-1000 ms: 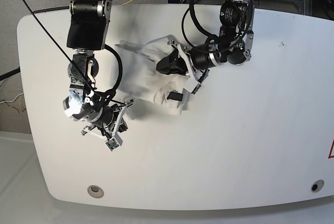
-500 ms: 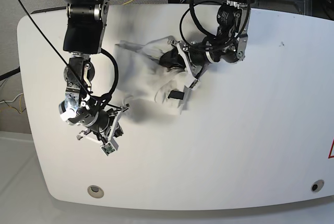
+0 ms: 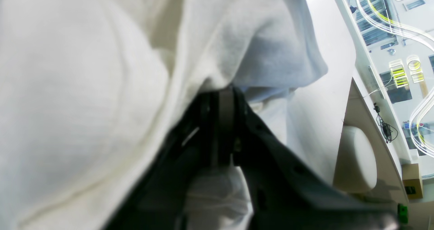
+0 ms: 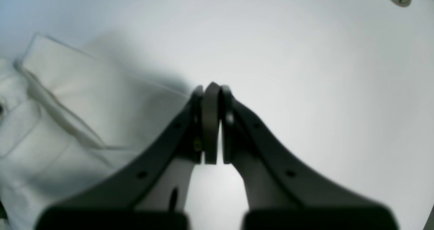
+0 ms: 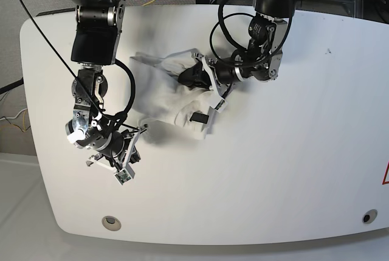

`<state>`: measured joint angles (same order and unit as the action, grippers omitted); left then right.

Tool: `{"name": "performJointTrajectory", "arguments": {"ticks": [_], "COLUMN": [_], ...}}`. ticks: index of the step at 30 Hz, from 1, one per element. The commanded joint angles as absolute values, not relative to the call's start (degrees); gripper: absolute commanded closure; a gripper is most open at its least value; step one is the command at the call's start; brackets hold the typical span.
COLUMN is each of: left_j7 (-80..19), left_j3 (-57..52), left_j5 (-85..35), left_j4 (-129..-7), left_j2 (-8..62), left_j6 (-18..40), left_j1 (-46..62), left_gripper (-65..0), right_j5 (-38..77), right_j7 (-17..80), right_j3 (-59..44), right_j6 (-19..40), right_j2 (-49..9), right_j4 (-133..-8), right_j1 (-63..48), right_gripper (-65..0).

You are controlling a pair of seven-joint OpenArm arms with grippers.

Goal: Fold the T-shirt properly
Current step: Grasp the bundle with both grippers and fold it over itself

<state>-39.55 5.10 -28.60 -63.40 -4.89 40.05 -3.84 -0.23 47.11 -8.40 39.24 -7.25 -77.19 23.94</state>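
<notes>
Both hands are closed, left hand [image 5: 193, 77] pinching the shirt [image 5: 167, 87], right hand [image 5: 141, 132] empty; cloth should be lifted slowly.

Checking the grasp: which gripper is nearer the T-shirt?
Left. The left gripper is shut on the T-shirt; the right gripper sits shut beside its edge, holding nothing.
</notes>
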Motion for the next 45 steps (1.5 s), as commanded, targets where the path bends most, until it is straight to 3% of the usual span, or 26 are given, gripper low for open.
{"name": "performJointTrajectory", "arguments": {"ticks": [1, 7, 26, 45], "left_j7": [-42.6, -42.6, -42.6, -42.6], "left_j3": [4.8, 4.7, 4.7, 4.6], "left_j5": [-24.9, -24.9, -24.9, -24.9], "left_j4": [-62.0, -62.0, -62.1, -62.0], "left_j2": [-3.3, -3.0, -2.9, 0.5], "left_j6": [36.1, 36.1, 36.1, 36.1], "left_j1": [-3.6, -4.4, -4.4, -8.6], "left_gripper": [-1.2, -1.2, -1.2, -1.2], "right_j5": [0.3, 0.3, 0.2, 0.2], "right_j7": [45.8, 45.2, 30.7, 29.8], "right_j3": [-8.3, -8.2, -8.1, -8.1], "right_j6": [39.6, 39.7, 39.7, 39.7], "right_j2": [-7.4, -7.4, -7.4, -14.5], "right_j4": [-78.1, -72.4, -52.9, -52.9], "right_j1": [25.7, 25.6, 23.0, 19.3], "right_gripper": [0.0, 0.0, 0.0, 0.0]}}
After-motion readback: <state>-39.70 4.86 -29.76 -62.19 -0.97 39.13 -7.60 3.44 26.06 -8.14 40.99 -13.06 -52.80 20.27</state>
